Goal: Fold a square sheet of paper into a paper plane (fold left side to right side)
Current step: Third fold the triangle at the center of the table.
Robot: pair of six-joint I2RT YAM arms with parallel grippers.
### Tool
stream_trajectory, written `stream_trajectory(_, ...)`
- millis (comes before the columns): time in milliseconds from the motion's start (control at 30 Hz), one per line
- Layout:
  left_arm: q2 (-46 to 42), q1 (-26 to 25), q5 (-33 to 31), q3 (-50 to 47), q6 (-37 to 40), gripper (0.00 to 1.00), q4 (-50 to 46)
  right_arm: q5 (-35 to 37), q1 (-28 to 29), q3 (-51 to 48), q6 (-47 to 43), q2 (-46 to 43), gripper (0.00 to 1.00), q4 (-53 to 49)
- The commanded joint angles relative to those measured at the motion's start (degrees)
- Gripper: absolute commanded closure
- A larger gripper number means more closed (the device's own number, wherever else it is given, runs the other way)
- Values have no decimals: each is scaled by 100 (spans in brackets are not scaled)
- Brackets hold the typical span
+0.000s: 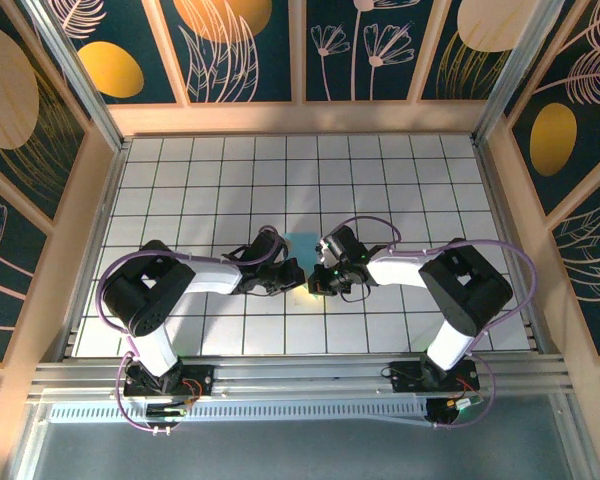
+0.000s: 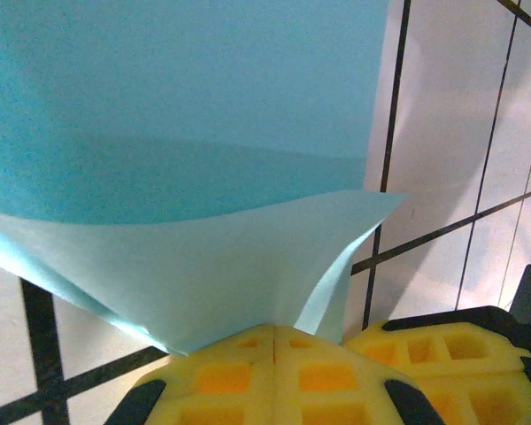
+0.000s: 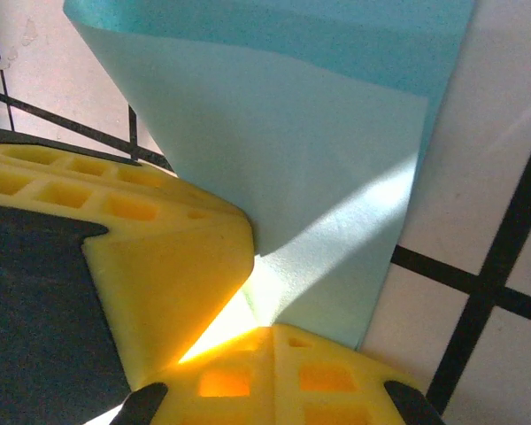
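Paper (image 1: 302, 242) lay mid-table (image 1: 180, 180), between the two arms. Its near edge was curled up off the tiles and its far part lay flat. Left gripper (image 1: 288, 276) was pinched closed on the lifted edge. Right gripper (image 1: 321, 279), just to its right, was clamped tight on the paper too.

One cyan sheet of paper (image 1: 302, 243), two robot arms, left arm (image 1: 195, 276) and right arm (image 1: 405, 268), one tiled table (image 1: 280, 170)

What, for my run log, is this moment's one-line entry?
left gripper: shut on paper sheet | right gripper: shut on it | near edge lifted
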Motion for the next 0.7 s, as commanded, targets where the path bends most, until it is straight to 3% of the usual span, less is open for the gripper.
stream_trajectory(0,271,320,-1031,-77,183,100,-235,548,94,-229,-142,404,100,-888)
stream_trajectory(200,204,704,-823,-218,272,100,40,514,111,-220,-151,446,100,-899)
stream_trajectory(667,-176,1501,-1091,-347,878,100,-280,442,146,-146,-159,466,100,-907)
